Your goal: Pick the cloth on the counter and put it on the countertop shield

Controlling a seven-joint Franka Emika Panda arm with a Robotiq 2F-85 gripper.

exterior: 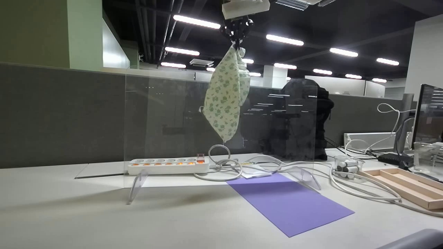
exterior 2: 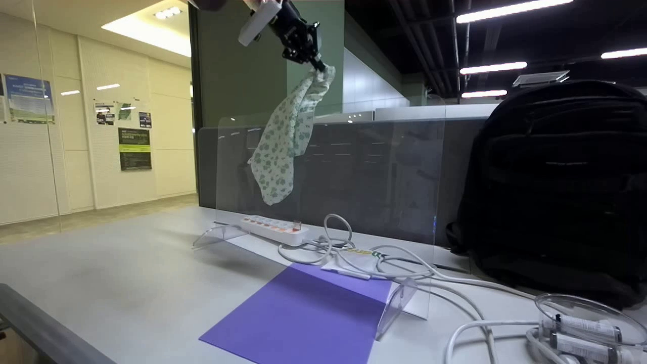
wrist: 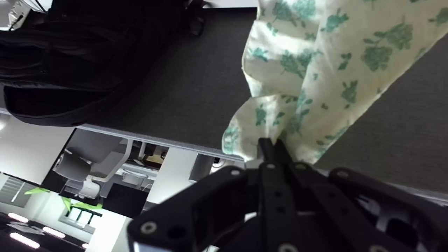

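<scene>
The counter (exterior: 79, 214) is spanning the lower part of the frame in both exterior views. The shield (exterior: 169, 114) is standing upright on it, occupying mid-frame; nothing is visibly draping over its top edge. The cloth (exterior: 224, 97) is hanging clear of the counter, above centre in an exterior view, gathering at the top and tapering to a low corner. Its upper part is showing above the shield's top edge, its lower part overlapping the shield; the views are not revealing whether it is hanging before or behind, or touching. The gripper (exterior 2: 319, 64), at top of frame, is carrying the cloth from above. In the wrist view, the fingers (wrist: 267, 152), low centre, are clenching a gathered fold of it.

Status, as judged: picking is appearing complete; placing is remaining outstanding. Remaining steps: aligning the cloth with the top edge, lowering it onto the shield, releasing, and withdrawing.
</scene>
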